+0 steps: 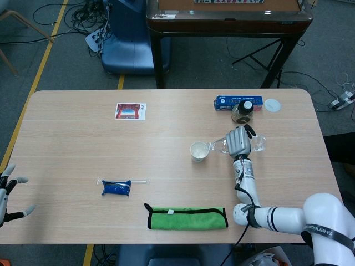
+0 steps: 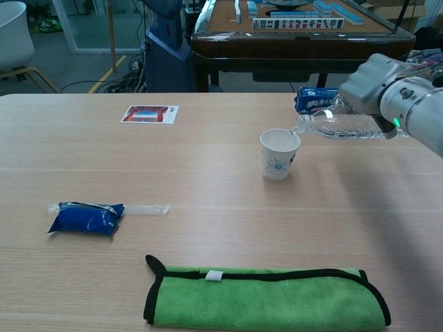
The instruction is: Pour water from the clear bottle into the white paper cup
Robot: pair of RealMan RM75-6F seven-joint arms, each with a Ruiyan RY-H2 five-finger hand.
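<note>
From the head view, the right hand (image 1: 239, 142) grips the clear bottle (image 1: 256, 144) lying nearly level, its mouth at the rim of the white paper cup (image 1: 198, 151) on the bench (image 1: 83, 149). The left hand (image 1: 6, 194) hangs open at the bench's edge.

In the chest view, pouring looks just begun; next, I judge, a slow further tilt. The bottle is transparent, ribbed, cap off.

Matt pale wood-grain table (image 2: 173, 173); glossy clear plastic bottle (image 2: 342, 125); white paper cup (image 2: 279, 153) (printed); fuzzy green cloth (image 2: 266, 299).
</note>
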